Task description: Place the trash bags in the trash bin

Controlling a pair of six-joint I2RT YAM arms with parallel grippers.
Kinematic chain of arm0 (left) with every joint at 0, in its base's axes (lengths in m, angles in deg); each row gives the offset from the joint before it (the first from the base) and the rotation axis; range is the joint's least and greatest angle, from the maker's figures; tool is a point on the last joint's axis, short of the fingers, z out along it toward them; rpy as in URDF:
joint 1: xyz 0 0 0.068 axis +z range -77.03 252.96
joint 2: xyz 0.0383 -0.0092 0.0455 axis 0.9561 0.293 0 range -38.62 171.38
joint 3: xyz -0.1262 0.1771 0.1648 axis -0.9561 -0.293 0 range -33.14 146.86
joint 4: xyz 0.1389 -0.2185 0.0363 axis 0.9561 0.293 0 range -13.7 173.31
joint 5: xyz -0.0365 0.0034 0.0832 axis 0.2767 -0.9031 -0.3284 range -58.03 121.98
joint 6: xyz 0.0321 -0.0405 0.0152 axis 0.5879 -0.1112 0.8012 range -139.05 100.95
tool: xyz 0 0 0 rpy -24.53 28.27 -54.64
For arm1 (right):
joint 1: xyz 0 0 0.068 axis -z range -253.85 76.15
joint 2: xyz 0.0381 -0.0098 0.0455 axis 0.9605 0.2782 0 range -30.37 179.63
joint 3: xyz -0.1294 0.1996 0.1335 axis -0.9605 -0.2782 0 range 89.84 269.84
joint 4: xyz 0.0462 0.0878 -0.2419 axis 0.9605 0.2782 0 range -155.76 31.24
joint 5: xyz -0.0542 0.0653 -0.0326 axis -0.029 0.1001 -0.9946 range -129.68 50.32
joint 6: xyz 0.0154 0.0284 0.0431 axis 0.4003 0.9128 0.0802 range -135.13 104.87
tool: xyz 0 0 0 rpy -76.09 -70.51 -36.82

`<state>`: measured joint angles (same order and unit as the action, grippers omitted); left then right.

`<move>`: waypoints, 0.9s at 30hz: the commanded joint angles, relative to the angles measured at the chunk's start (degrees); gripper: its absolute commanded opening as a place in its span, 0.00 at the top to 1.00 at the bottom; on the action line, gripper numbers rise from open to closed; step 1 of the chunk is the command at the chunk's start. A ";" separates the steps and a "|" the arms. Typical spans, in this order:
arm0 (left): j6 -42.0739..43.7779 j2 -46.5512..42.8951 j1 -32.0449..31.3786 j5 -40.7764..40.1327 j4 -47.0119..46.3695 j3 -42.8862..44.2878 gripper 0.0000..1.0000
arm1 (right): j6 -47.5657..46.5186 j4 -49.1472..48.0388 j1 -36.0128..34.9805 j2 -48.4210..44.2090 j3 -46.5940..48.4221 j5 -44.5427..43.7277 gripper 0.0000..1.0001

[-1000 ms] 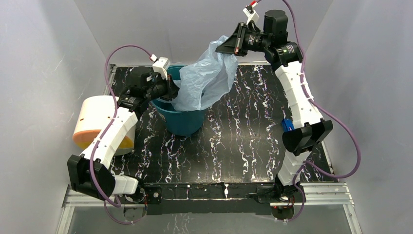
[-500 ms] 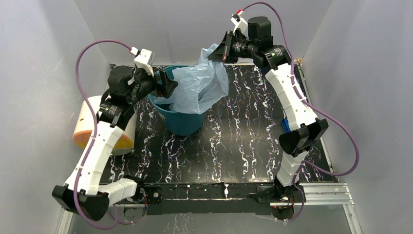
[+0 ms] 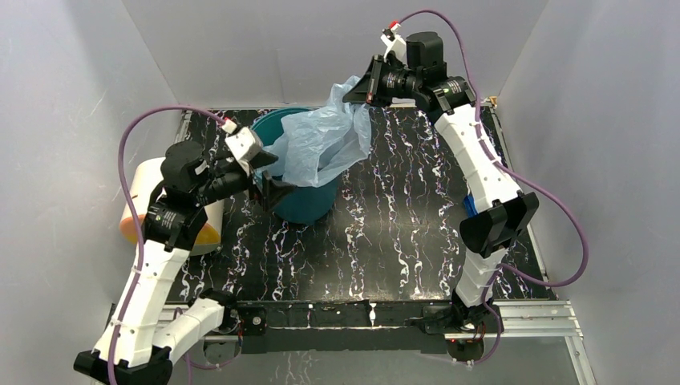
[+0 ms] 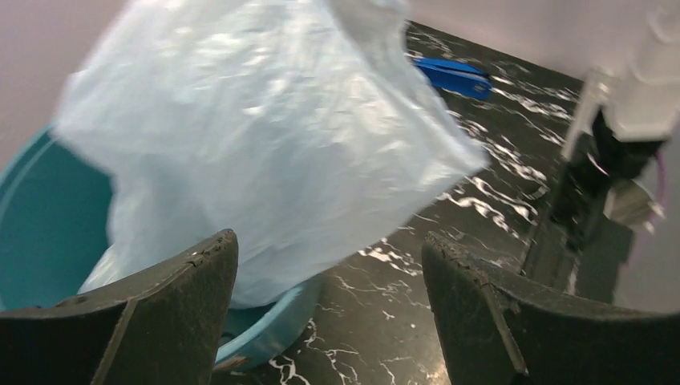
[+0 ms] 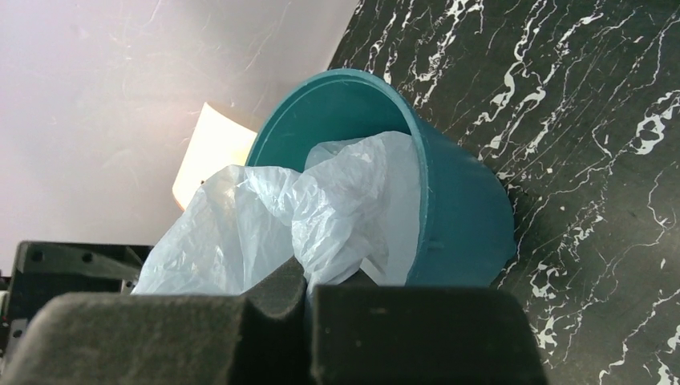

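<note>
Trash bag of thin translucent light-blue plastic (image 3: 325, 140) is partly in. The left hand (image 3: 271, 183), spread and empty, has backed off the rim to the near-left wall of the teal round plastic bin (image 3: 305, 204), which holds the bag's lower end. The right hand (image 3: 359, 90) pinches the top up high, likely to feed it down.

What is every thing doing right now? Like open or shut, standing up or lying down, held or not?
trash bin: standing upright on the table.
trash bag: held up at its top, lower part hanging inside the trash bin.
right gripper: jaws shut on the trash bag.
left gripper: jaws open, empty, beside the trash bin.
cream cylinder: lying on its side.
blue object: lying on the table.
</note>
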<state>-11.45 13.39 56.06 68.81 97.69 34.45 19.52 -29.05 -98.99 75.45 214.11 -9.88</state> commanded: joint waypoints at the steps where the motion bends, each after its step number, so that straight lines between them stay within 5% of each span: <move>1: 6.69 0.42 -0.04 15.19 -1.63 -2.36 0.19 | 1.12 -4.88 -0.05 -0.44 0.79 3.17 1.00; 5: 1.93 1.28 -0.05 15.49 -10.06 -3.57 0.20 | 2.11 -6.93 -0.02 -1.06 -0.86 5.41 1.00; 10: -1.56 4.95 -0.41 12.96 -14.90 -3.46 0.34 | 3.67 -8.92 -0.14 -1.89 -2.10 8.14 1.00; 12: -2.96 5.33 -0.67 9.23 -17.36 -3.83 0.50 | 4.51 -10.29 -0.16 -2.59 -3.30 8.94 1.00; 15: -4.56 6.64 -0.76 0.97 -18.49 -3.58 1.00 | 5.64 -13.24 -0.50 -2.85 -4.13 12.53 1.00; 22: -8.79 9.30 -0.76 -25.94 -12.27 -2.29 1.00 | 5.75 -16.66 -3.28 -2.97 -4.72 14.58 1.00; 24: -8.18 10.90 -0.76 -31.97 -7.64 -2.53 1.00 | 1.24 -10.86 -4.07 -1.02 -1.09 11.86 1.00; 27: -8.25 10.04 -0.76 -27.22 -8.68 -6.07 1.00 | -1.43 -2.51 -4.35 3.85 7.91 7.04 1.00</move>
<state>-18.95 24.06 55.38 45.95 86.28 30.43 23.15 -37.29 -102.60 76.32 211.90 1.23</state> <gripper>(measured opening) 0.007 0.017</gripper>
